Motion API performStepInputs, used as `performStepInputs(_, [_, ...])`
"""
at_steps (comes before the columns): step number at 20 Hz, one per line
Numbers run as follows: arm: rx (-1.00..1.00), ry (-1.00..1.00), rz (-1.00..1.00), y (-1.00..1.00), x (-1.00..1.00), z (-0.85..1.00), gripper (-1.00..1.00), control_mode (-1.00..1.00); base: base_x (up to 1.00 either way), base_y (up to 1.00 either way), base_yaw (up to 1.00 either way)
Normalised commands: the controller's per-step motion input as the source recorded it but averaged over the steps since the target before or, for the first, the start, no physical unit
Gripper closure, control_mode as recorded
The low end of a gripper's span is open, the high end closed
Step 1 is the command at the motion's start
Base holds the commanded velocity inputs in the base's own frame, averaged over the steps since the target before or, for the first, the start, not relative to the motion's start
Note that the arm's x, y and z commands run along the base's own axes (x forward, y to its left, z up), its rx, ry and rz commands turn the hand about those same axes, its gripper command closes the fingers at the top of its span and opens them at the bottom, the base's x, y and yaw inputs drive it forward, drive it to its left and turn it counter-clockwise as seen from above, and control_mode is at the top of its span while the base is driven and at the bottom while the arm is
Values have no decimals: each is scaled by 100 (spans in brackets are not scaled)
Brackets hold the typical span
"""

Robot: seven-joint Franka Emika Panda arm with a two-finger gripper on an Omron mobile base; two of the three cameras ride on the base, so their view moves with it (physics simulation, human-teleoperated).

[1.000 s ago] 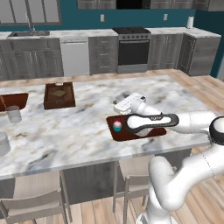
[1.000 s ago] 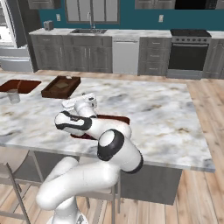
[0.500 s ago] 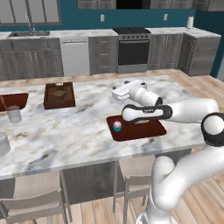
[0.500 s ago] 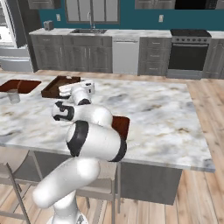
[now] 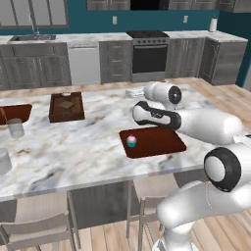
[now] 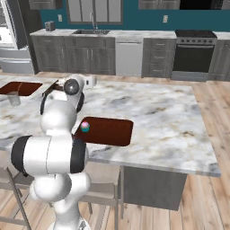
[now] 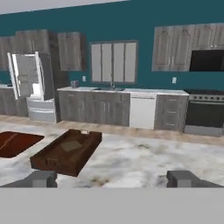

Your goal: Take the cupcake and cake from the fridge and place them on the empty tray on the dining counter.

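Tray (image 5: pixel 156 142): flat, rectangular, dark reddish-brown, low rim; sits on the dining counter (image 5: pixel 93 147) near its front edge, centre of the left base view. Contents: one cupcake (image 5: pixel 131 141), upright at the tray's left end; pink frosting, light teal wrapper, very small against the tray.

Box tray (image 5: pixel 65 106): deeper, brown, raised walls; upper left of the left base view; a flat pale-brown piece lies inside.

Fridge (image 7: pixel 31 87): grey, doors open, white interior showing; left edge of the hand view.

Gripper (image 7: pixel 112 179): released, fingertips (image 7: pixel 40 178) wide apart, empty, level above the marble, facing the box tray.

Glass (image 5: pixel 15 128): clear, left edge, left base view.
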Motion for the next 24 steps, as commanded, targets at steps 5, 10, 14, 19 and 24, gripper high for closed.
performStepInputs(5, [-10, 49, -22, -5, -62, 98, -100, -100, 0, 0, 0])
performStepInputs(10, [-21, 27, -17, -16, -96, 19, -100, -100, 0, 0, 0])
performStepInputs(14, [-9, 3, -9, -46, -100, -4, -100, -100, 0, 0, 0])
performStepInputs(19, [-1, 6, -3, -54, -100, -16, -100, -100, 0, 0, 0])
performStepInputs(24, [5, 3, 9, -35, -72, -36, -100, -100, 0, 0, 0])
